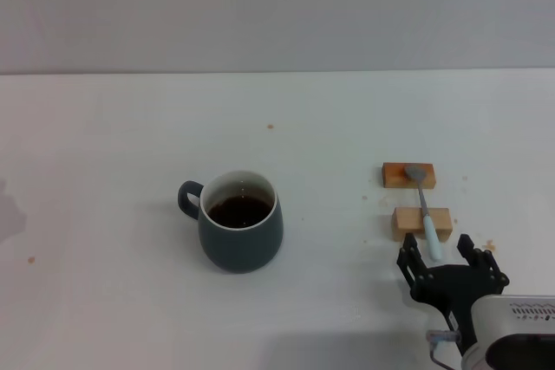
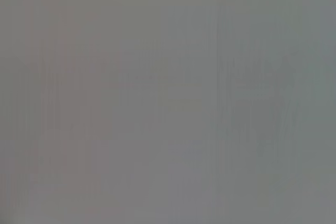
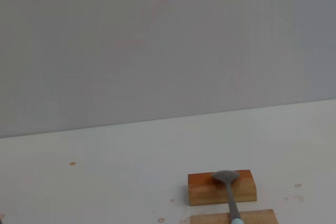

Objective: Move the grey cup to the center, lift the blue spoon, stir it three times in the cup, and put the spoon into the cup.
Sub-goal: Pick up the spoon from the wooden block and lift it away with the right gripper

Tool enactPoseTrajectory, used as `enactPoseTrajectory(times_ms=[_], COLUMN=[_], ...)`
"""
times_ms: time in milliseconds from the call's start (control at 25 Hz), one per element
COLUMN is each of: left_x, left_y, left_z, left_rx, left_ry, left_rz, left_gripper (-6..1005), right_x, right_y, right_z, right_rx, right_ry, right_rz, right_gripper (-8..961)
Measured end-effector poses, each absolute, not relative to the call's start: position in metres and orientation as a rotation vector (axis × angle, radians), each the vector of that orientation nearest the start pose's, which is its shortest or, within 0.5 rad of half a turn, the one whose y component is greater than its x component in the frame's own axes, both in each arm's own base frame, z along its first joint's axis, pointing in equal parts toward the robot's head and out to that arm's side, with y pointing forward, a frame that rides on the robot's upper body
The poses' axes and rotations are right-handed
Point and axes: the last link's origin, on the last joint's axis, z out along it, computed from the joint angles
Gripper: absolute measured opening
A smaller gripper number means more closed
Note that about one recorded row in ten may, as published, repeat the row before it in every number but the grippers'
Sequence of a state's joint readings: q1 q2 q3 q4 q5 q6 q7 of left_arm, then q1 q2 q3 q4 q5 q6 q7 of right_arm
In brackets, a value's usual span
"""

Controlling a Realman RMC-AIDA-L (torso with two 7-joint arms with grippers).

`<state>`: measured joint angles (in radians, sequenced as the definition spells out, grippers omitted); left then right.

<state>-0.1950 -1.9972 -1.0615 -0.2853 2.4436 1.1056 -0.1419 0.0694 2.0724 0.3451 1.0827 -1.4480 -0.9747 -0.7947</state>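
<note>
The grey cup [image 1: 240, 221] stands left of the table's middle, handle to the left, with dark brown liquid inside. To its right the blue spoon [image 1: 424, 206] lies across two wooden blocks, its metal bowl on the far block and its pale blue handle pointing toward me. My right gripper [image 1: 440, 254] is open around the handle's near end, one finger on each side of the handle's line. In the right wrist view the spoon [image 3: 229, 190] rests on the far block. The left gripper is out of view; its wrist view shows only a blank grey surface.
The far wooden block [image 1: 408, 175] and the near wooden block [image 1: 422, 223] hold the spoon off the white table [image 1: 113, 145]. A grey wall rises behind the table's far edge. Small brown specks dot the tabletop.
</note>
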Motion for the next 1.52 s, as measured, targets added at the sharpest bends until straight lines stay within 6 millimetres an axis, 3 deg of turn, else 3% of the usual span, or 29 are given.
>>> enactPoseTrajectory(times_ms=[200, 1040, 1280, 1400, 1520], left_x=[-0.3975, -0.3977, -0.3975, -0.3974, -0.3971], left_y=[0.2729, 0.2724, 0.2725, 0.2726, 0.2729], left_z=[0.0265, 0.0256, 0.0257, 0.0258, 0.0258], left_rx=[-1.447, -1.448, -1.447, -1.448, -1.448], left_ry=[-0.651, -0.653, -0.652, -0.651, -0.650], left_rz=[-0.548, -0.545, -0.546, -0.547, -0.548], left_gripper=[1, 0, 0, 0, 1], right_x=[0.2466, 0.2486, 0.2485, 0.2485, 0.2485], right_y=[0.2141, 0.2156, 0.2157, 0.2157, 0.2157], right_z=[-0.1257, -0.1256, -0.1257, -0.1257, -0.1256], right_rx=[-1.646, -1.643, -1.643, -1.643, -1.643], right_ry=[0.945, 0.950, 0.949, 0.950, 0.949], right_rz=[0.465, 0.470, 0.470, 0.470, 0.470], right_gripper=[729, 566, 333, 162, 161])
